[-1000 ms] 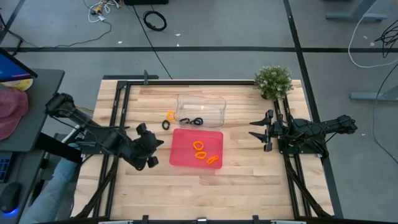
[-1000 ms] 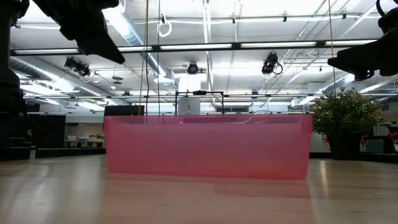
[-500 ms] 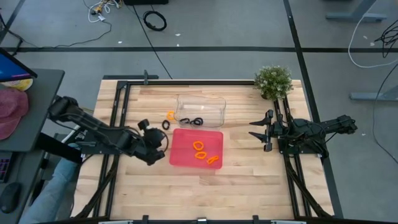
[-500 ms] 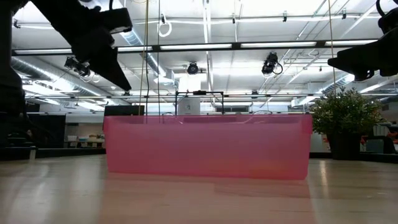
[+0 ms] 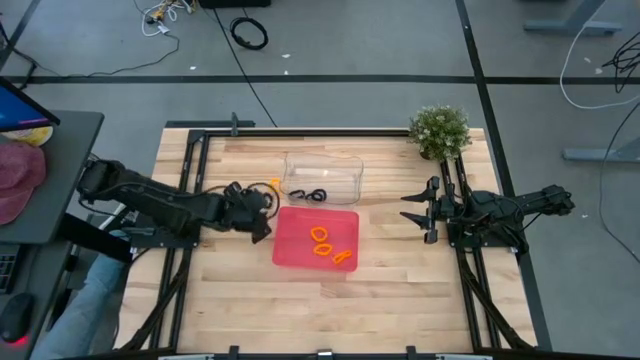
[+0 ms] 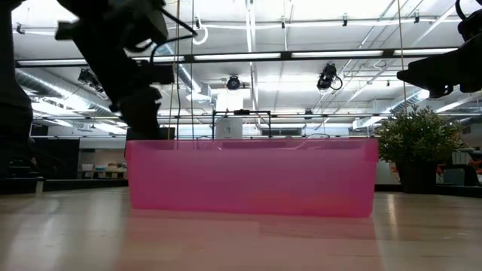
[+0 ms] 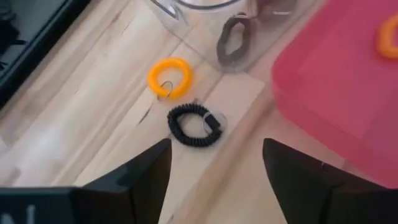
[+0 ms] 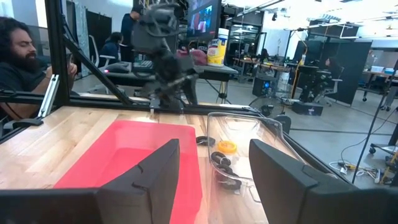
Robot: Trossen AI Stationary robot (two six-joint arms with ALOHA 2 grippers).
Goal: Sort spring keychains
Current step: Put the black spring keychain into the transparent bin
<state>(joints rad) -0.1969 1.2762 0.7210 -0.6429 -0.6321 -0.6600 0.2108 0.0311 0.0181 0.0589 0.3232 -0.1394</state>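
The left claw (image 7: 214,171) hovers spread apart over the black keychain (image 7: 194,125), which lies on the desk (image 5: 400,300) just beside the red tray (image 5: 290,255); it should drop straight down to straddle the coil, closing only once low.

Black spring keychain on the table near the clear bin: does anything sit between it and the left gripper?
Nothing visible. The left gripper is open above the black spring keychain, bare wood between them. An orange keychain lies just beyond it.

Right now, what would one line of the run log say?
left gripper: open, above black keychain on table | right gripper: waiting at right | red tray: orange keychains
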